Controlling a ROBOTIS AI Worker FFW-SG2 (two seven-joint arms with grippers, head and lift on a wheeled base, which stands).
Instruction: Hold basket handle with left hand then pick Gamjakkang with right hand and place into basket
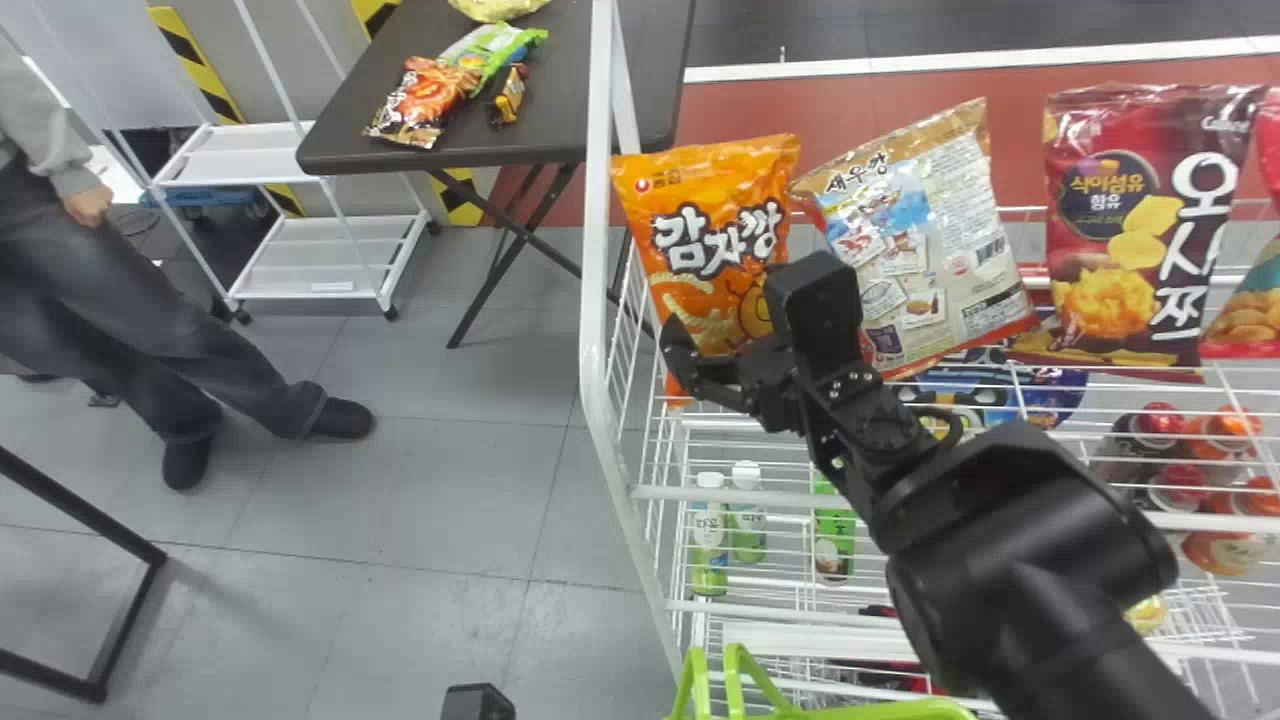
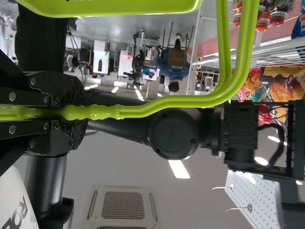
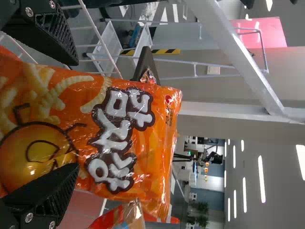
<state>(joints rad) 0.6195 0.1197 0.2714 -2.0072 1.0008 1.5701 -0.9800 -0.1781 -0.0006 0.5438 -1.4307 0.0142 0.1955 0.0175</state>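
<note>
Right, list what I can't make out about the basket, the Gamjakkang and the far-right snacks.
- Basket's inside: cut off by the head view's bottom edge and the left wrist view's top edge.
- Gamjakkang's lower end: partly behind the right claw in the head view, cut off by the right wrist view's left edge.
- Far-right snacks' full fronts: cut off by the head view's right edge.

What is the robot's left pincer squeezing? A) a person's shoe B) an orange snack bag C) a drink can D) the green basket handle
D, because the two black fingers of the left pincer are closed on the green basket handle, one on each side of it.
</note>
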